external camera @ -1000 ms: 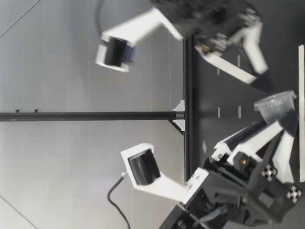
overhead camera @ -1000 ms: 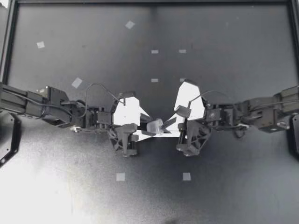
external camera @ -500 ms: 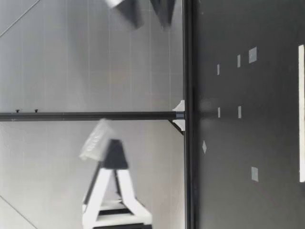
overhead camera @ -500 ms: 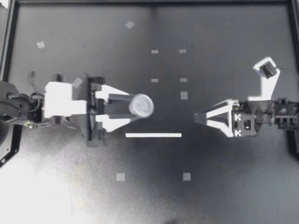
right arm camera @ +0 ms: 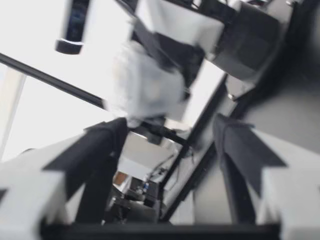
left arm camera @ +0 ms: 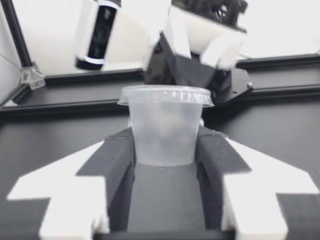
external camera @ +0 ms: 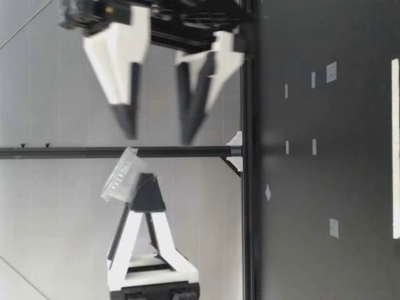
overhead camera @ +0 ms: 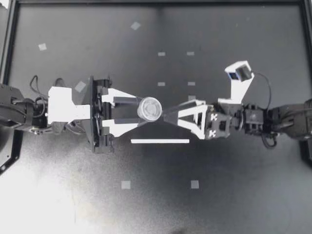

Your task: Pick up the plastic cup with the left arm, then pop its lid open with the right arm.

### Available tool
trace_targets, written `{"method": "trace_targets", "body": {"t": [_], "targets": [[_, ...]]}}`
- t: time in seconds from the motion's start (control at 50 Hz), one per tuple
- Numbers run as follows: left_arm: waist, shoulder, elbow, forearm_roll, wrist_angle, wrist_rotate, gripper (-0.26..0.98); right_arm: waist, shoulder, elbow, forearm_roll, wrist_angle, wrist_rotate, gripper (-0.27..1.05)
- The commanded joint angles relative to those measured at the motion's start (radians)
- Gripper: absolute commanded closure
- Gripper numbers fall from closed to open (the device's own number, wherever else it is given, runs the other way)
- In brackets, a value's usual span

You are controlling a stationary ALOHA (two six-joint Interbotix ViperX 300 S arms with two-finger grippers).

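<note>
Seen from above, our left jaws grip the clear cup [overhead camera: 149,108] from two sides. Its mouth faces the camera. Our right jaws point straight at it with their tips just beside the rim; we cannot tell whether they touch. Their fingers lie one over the other in this view, so it shows neither the gap between them nor any height.

The low view shows both. The cup [external camera: 122,175] hangs tilted, well above the table [external camera: 325,187], and is pinched near its base. The right jaws stand open, with one finger [external camera: 128,119] at about cup height and the other nearer the table. A small gap separates their tips from the cup.

In the left wrist view both dark pads [left arm camera: 117,160] press the cup's [left arm camera: 165,125] lower wall, and our other arm stands close behind it. In the right wrist view the cup [right arm camera: 147,85] is a pale blur ahead of the spread fingers [right arm camera: 95,155], off toward one of them rather than between them.

The cup is held over the middle of the table [overhead camera: 234,195], well away from the black frame [overhead camera: 156,2] on every side. On the surface a white strip [overhead camera: 160,141] lies near the spot under it, and small tape squares [overhead camera: 126,185] are scattered about.
</note>
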State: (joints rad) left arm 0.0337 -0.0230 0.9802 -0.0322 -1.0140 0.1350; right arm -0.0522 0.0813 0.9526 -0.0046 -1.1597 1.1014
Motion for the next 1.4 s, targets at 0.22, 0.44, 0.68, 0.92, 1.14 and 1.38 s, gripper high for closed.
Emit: {"method": "trace_targets", "body": {"t": [0.22,0.44,0.68,0.92,1.14,1.38], "targets": [[-0.002,-0.005,-0.018,0.002,-0.009,-0.002,0.56,-0.012,-0.038,-0.049,-0.046,0.005,-0.011,0.09],[-0.002,-0.005,-0.015,0.003,-0.011,-0.009,0.56,-0.012,-0.16,-0.048,-0.1,-0.144,-0.048,0.09],[-0.008,-0.003,-0.017,0.002,-0.011,-0.026,0.56,-0.037,-0.318,0.028,-0.127,-0.035,-0.331,0.09],[-0.008,-0.003,-0.017,0.003,-0.009,-0.132,0.56,-0.044,-0.376,0.044,-0.202,0.311,-0.818,0.09],[-0.008,-0.003,-0.012,0.003,-0.009,-0.155,0.56,-0.043,-0.354,0.075,-0.198,0.416,-1.083,0.09],[-0.008,0.0,-0.015,0.002,-0.009,-0.15,0.56,-0.043,-0.37,0.094,-0.195,0.387,-1.052,0.09]]}}
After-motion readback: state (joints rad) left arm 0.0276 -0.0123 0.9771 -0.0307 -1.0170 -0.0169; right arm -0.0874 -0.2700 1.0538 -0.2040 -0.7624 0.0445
